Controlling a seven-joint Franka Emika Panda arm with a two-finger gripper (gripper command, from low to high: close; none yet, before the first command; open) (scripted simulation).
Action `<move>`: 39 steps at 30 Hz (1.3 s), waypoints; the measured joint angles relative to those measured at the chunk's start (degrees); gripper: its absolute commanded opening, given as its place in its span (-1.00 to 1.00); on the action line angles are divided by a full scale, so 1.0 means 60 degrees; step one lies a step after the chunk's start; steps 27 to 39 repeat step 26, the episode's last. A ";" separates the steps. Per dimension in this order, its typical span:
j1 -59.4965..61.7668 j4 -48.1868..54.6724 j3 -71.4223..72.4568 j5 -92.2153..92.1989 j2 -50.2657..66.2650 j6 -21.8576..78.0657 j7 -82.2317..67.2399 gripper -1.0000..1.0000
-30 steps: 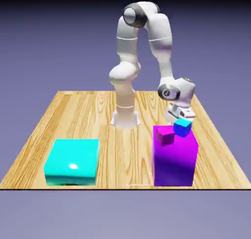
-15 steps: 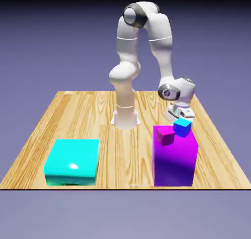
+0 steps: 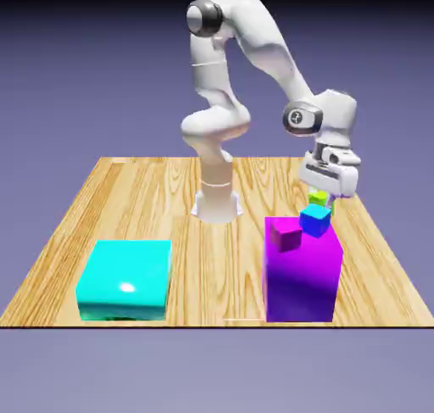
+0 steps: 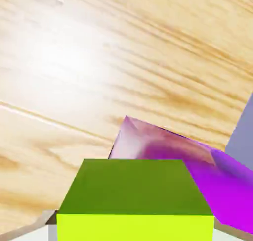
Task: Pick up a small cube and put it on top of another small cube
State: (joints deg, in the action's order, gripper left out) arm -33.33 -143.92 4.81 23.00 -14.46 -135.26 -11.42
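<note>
On the exterior view's left, a large cyan block [image 3: 124, 279] lies flat on the near part of the wooden surface [image 3: 169, 191]. Behind it, near the middle of the surface, the white arm [image 3: 254, 55] rises from its base and bends over toward the exterior view's right. There a tall purple block [image 3: 303, 271] stands on the surface. On its top sit two small cubes: a magenta cube [image 3: 288, 235] toward the left and a blue cube [image 3: 315, 220] with a lighter top at the far right corner, the two close beside each other.

Just above the blue cube hangs the tool [image 3: 322, 196], closed on the lime-green cube [image 3: 319, 198], which shows as a small green patch below the white hand. Whether the green cube touches the blue one cannot be told from here.

In the hand view the lime-green cube [image 4: 136, 205] fills the bottom middle, large, and hides the finger tips. Beyond it lies the purple block [image 4: 207, 170], with the wood grain of the surface [image 4: 74, 62] around.
</note>
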 measured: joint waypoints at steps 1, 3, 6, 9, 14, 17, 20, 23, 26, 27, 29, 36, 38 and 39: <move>0.0244 0.0308 0.0028 -0.0058 -0.0071 0.0289 -0.0276 -1.00; 0.0518 0.1000 -0.0161 -0.0241 -0.0048 0.0905 -0.0911 -1.00; 0.0331 0.2034 -0.0989 -0.0629 0.0381 0.1754 -0.1887 -1.00; -0.0091 0.3066 -0.2027 -0.1061 0.0961 0.2574 -0.2873 -1.00; -0.0929 0.4531 -0.3736 -0.1723 0.1954 0.3706 -0.4287 -1.00; -0.0803 0.4008 -0.3803 -0.1728 0.2258 0.2877 -0.4277 -1.00; -0.0619 0.3476 -0.3873 -0.1734 0.2566 0.2034 -0.4266 1.00; -0.0820 0.3737 -0.3841 -0.1727 0.2415 0.2437 -0.4269 1.00; -0.0949 0.4524 -0.3738 -0.1719 0.1959 0.3684 -0.4285 1.00; -0.0949 0.4524 -0.3738 -0.1719 0.1959 0.3684 -0.4285 1.00; -0.0949 0.4524 -0.3738 -0.1719 0.1959 0.3684 -0.4285 1.00; -0.0949 0.4524 -0.3738 -0.1719 0.1959 0.3684 -0.4285 1.00; -0.0949 0.4524 -0.3738 -0.1719 0.1959 0.3684 -0.4285 1.00; -0.0949 0.4524 -0.3738 -0.1719 0.1959 0.3684 -0.4285 1.00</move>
